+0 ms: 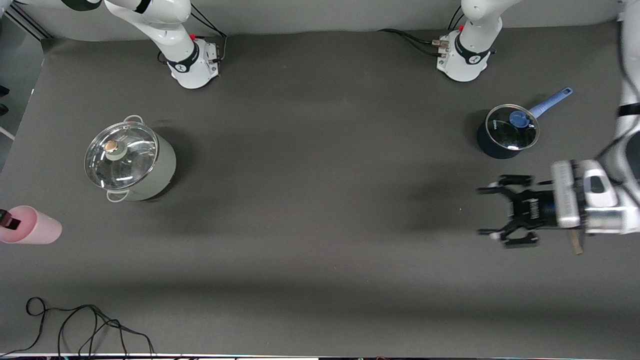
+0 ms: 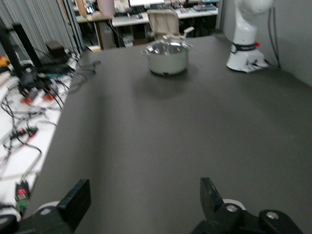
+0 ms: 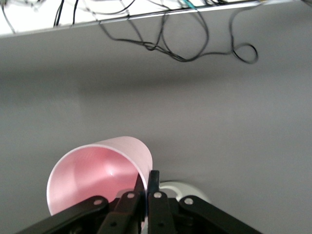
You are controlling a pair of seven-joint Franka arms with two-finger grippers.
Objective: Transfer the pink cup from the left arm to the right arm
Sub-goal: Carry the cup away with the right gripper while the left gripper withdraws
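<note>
the pink cup [image 1: 31,226] is seen at the right arm's end of the table, nearer the front camera than the grey pot [image 1: 131,161], tilted on its side w/ its rim pinched by the right gripper [image 3: 147,187]. pickup looks done; grip should be kept firm & the cup carried slowly. the left gripper [image 1: 505,217] hangs spread & empty near the blue saucepan [image 1: 507,131], best kept waiting.

high front camera faces the robots; left wrist view shares its steel pot [image 1: 130,159].
</note>
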